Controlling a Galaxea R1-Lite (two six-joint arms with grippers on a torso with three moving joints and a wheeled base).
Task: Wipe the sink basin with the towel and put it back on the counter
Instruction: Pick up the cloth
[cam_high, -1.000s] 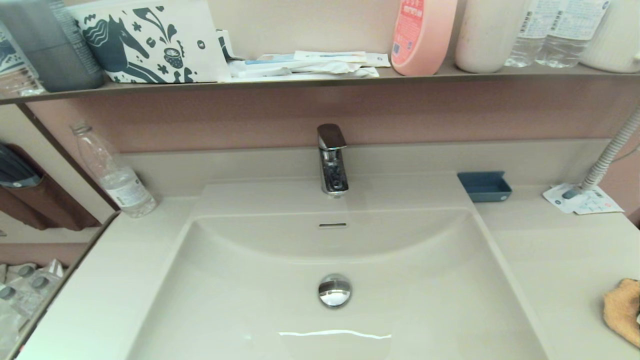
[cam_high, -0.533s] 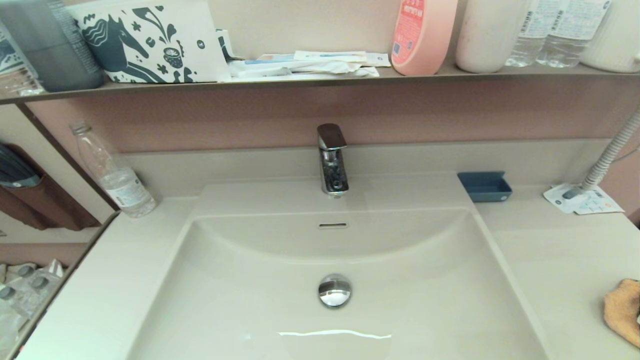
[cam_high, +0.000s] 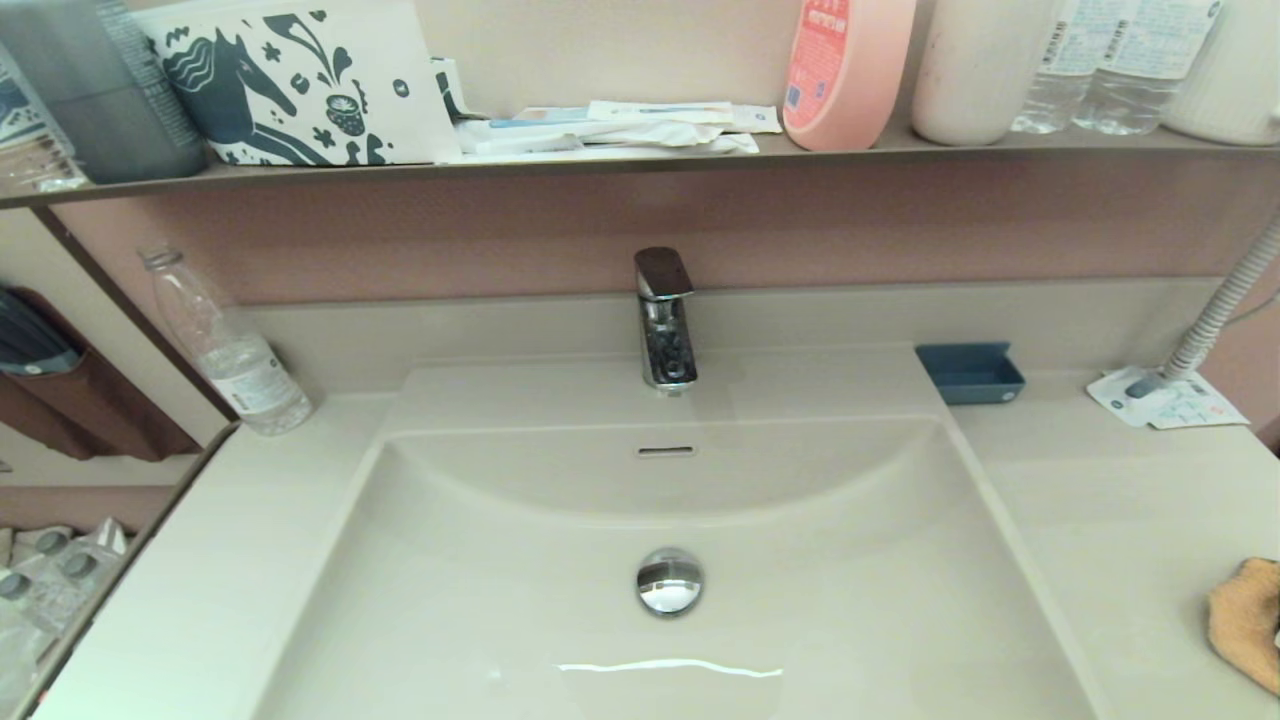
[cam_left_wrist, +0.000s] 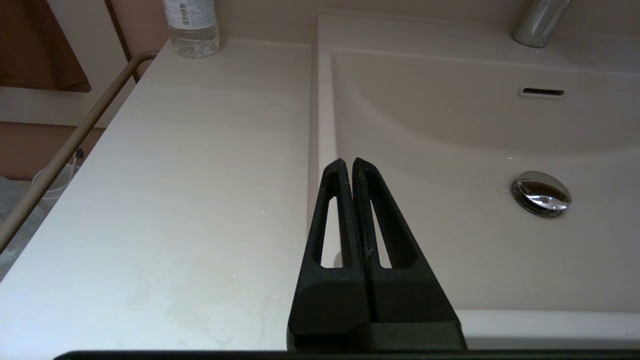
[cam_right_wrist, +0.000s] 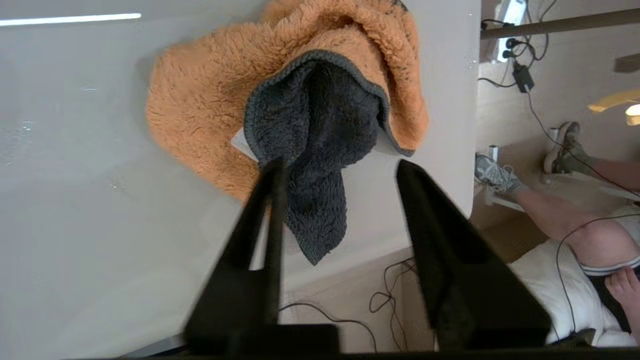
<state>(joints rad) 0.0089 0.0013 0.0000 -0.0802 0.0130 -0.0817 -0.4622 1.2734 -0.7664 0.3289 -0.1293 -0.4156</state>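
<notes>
The cream-beige sink basin (cam_high: 850, 600) fills the middle of the head view, with its chrome drain plug (cam_high: 669, 580), slot overflow and faucet (cam_high: 664, 320). The towel (cam_high: 1245, 620) lies crumpled on the counter (cam_high: 1120, 500) at the far right, near the front corner. In the right wrist view the towel (cam_right_wrist: 280, 95) shows orange pile with a dark grey fold hanging toward the counter edge. My right gripper (cam_right_wrist: 340, 164) hovers open just above that grey fold, not gripping it. My left gripper (cam_left_wrist: 349, 162) is shut and empty over the basin's left rim. Neither gripper shows in the head view.
A clear water bottle (cam_high: 225, 345) stands at the counter's back left. A blue tray (cam_high: 968, 372) and white paper packets (cam_high: 1165, 400) with a hose sit at the back right. The dark shelf (cam_high: 640, 160) above carries bottles and a box. A towel rail (cam_left_wrist: 65, 150) runs beside the left counter edge.
</notes>
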